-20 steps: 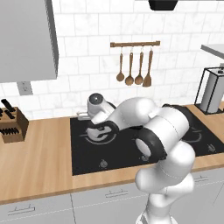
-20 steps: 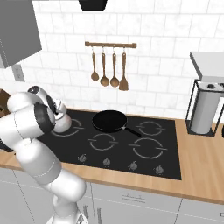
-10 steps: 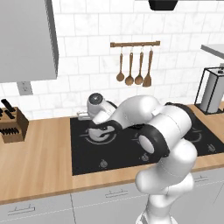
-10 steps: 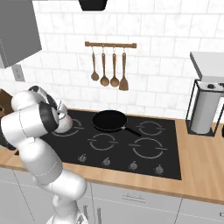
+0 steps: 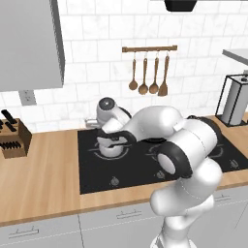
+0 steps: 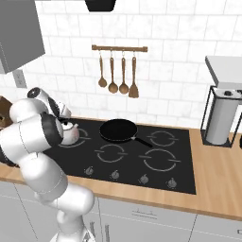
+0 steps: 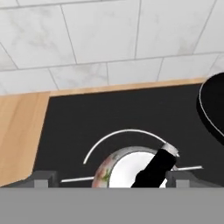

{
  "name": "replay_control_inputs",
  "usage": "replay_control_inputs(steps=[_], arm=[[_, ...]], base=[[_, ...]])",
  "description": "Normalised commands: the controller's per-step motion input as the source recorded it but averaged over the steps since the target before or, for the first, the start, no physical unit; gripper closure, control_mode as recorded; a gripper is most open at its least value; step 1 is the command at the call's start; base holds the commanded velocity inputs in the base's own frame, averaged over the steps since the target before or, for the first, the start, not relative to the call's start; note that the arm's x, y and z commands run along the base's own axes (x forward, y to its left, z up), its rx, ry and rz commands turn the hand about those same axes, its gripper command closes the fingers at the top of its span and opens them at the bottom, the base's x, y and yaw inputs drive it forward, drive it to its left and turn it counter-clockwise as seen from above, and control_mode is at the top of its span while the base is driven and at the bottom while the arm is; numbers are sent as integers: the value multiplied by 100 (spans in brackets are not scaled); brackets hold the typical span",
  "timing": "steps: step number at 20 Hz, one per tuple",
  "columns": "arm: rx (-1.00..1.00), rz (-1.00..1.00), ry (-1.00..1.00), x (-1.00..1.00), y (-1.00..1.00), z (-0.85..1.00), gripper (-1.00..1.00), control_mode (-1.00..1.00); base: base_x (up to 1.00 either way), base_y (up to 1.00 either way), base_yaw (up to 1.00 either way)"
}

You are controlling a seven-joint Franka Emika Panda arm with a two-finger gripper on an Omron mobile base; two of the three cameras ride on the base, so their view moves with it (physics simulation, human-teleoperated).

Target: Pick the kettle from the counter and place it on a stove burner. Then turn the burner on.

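Wooden worktop point(image 5: 43, 174) and black cooktop, kettle over the rear-left burner.

Kettle point(image 5: 111, 147) sits on the ring marking point(image 7: 114, 139), so placing looks done; turning the burner on remains. Hand point(image 5: 114, 137) is just above it; whether it grips the handle I cannot tell. Frying pan point(image 6: 118, 130) lies right. Since a second ago, the arm has shifted slightly.

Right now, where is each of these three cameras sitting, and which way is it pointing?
Left base view: behind the arm on its left, looking forward and down at the black cooktop; the white arm fills the lower right, bending over the kettle.
Right base view: behind on its right; the arm rises lower left.
Hand view: on the hand, looking down past the finger tips at the kettle.
Both base views share the kettle, cooktop and hanging wooden utensils.
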Motion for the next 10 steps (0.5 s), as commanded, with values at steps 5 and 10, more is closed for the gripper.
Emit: replay_control_inputs(steps=[5, 10], arm=[[0, 2, 0, -82, 0, 16, -100, -100], [0, 13, 9, -100, 0, -6, -100, -100]], base=[[0, 0, 0], [0, 0, 0]])
